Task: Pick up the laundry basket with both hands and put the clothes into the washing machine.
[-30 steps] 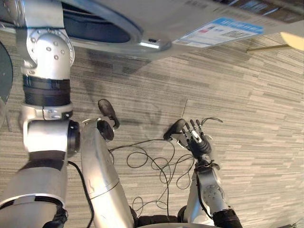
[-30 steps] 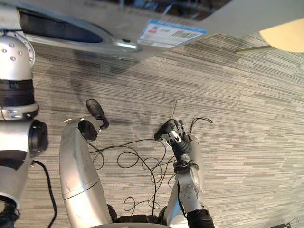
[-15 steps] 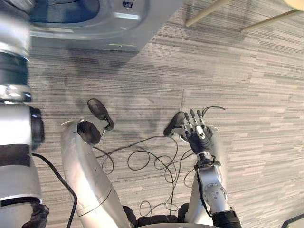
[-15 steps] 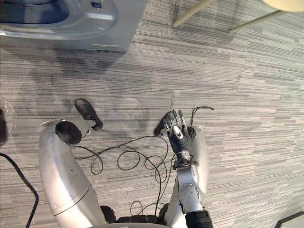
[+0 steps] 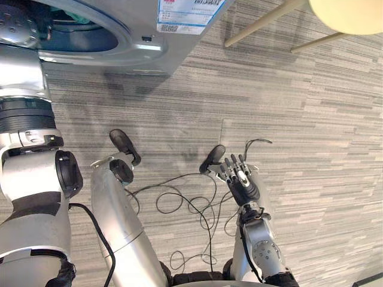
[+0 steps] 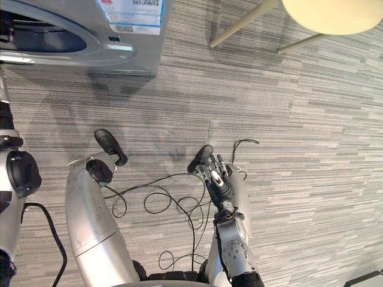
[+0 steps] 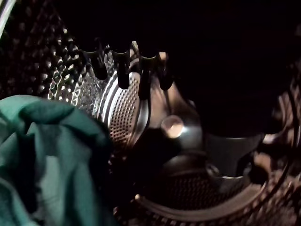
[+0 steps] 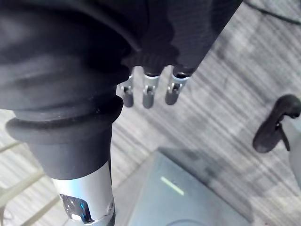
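My left hand (image 7: 123, 66) is inside the washing machine (image 5: 179, 45), fingers loosely straight and holding nothing in front of the perforated drum (image 7: 120, 110). The teal clothes (image 7: 44, 150) lie bunched in the drum beside my fingers, apart from them. My right hand (image 5: 240, 179) hangs low over the grey carpet floor (image 5: 311, 119), fingers relaxed and holding nothing, well apart from the machine, and a stool (image 5: 350, 13) stands near it.

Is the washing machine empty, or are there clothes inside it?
Not empty. A crumpled teal-green cloth lies inside the perforated metal drum of the grey washing machine.
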You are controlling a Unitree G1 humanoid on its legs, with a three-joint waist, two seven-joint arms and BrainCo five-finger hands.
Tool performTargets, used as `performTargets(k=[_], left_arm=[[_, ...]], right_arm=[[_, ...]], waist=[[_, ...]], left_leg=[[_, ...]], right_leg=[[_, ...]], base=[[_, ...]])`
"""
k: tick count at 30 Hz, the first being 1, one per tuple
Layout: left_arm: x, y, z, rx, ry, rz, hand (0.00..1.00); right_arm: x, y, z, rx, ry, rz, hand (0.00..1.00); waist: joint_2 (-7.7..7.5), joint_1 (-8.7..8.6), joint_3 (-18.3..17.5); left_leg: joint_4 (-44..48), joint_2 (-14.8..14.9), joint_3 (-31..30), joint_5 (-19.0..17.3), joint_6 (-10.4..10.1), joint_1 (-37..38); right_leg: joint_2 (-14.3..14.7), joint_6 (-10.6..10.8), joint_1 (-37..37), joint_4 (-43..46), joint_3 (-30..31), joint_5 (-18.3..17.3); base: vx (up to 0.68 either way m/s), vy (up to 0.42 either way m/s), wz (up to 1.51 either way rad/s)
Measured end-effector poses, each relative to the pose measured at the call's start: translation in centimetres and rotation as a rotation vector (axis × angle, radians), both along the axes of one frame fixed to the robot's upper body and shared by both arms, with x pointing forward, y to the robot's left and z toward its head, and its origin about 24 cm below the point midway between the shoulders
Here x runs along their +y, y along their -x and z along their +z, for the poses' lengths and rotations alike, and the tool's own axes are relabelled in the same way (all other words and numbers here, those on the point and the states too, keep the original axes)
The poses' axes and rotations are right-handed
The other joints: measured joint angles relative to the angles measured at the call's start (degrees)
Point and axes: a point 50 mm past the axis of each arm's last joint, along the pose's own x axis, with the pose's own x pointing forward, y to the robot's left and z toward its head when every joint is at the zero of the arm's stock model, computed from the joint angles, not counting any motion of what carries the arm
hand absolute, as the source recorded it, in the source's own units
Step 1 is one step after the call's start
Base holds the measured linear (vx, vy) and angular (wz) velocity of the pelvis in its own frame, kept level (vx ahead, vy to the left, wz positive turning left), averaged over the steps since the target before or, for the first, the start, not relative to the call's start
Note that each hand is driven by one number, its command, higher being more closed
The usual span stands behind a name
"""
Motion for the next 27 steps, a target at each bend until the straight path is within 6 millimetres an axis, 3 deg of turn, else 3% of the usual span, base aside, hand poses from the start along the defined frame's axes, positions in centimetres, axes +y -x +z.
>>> performTargets(k=[4,13,16,20,22,23,25,26,27], left_arm=[[3.0,0.3,-3.8,0.007,0.173,0.0,0.0],[5.9,1.4,-6.1,-0.014,0.321,0.007,0.0],[7.1,1.9,-8.5,0.035,0.34,0.053,0.0],[6.6,2.8,-14.9,0.152,0.334,0.074,0.0],[3.7,3.1,-21.8,0.286,0.393,0.015,0.0],[2.9,3.4,-23.6,0.326,0.414,0.002,0.0],[-0.9,5.8,-32.2,0.569,0.505,-0.055,0.0],[-1.8,6.5,-34.0,0.627,0.533,-0.072,0.0],[-3.4,8.3,-37.3,0.732,0.597,-0.109,0.0]], right_arm=[[-0.1,0.1,-0.5,0.022,0.012,0.007,0.0],[-0.7,0.2,-1.4,0.06,0.048,0.027,0.0],[-0.7,0.0,-1.2,0.053,0.047,0.028,0.0],[-0.9,-0.2,-0.9,0.043,0.049,0.014,0.0],[-1.1,-0.3,-0.8,0.043,0.086,0.008,0.0],[-1.2,-0.3,-0.9,0.044,0.094,0.006,0.0],[-2.1,-0.2,-1.2,0.069,0.158,-0.023,0.0],[-2.4,-0.2,-1.3,0.077,0.178,-0.035,0.0],[-3.0,-0.2,-1.7,0.1,0.227,-0.051,0.0]], waist=[[-0.03,-0.12,-0.7],[-0.04,0.23,-1.0],[0.1,0.18,-1.1],[0.37,0.61,-1.1],[0.68,1.32,-1.2],[0.79,1.52,-1.1],[2.67,1.95,-3.0],[3.0,1.96,-3.1],[3.91,2.98,-3.6]], left_leg=[[-5.7,-0.7,1.7,2.9,-1.3,4.9],[-10.6,-1.4,2.2,5.4,-2.3,7.1],[-10.5,-1.4,2.2,5.4,-2.3,7.2],[-10.0,-1.8,2.5,5.4,-2.2,9.4],[-10.9,-1.9,3.1,5.0,-2.4,14.8],[-11.1,-1.9,3.1,4.7,-2.6,16.6],[-13.6,-2.4,3.0,3.6,-3.5,23.2],[-15.2,-3.0,3.3,3.8,-3.8,25.8],[-19.3,-4.6,3.7,4.7,-5.0,31.1]], right_leg=[[1.0,-0.6,3.5,-3.4,-1.5,0.4],[1.4,-1.2,4.6,-4.5,-2.6,0.1],[1.3,-1.3,4.6,-4.3,-2.5,0.1],[0.7,-1.4,5.8,-3.9,-1.8,-0.1],[0.7,-1.0,11.1,-4.3,-1.6,-0.8],[0.8,-0.9,12.9,-4.4,-1.7,-1.2],[1.3,0.2,20.6,-6.0,-3.3,-3.1],[1.4,0.3,22.9,-6.8,-3.5,-3.2],[1.4,0.5,27.8,-9.1,-4.5,-3.3]], base=[[-0.01,-0.078,0.08],[-0.06,-0.083,0.07],[-0.05,-0.044,0.01],[-0.03,-0.041,0.02],[-0.06,-0.06,0.1],[-0.07,-0.081,0.2],[-0.06,-0.102,0.35],[-0.03,-0.166,0.51],[0.0,-0.153,0.63]])
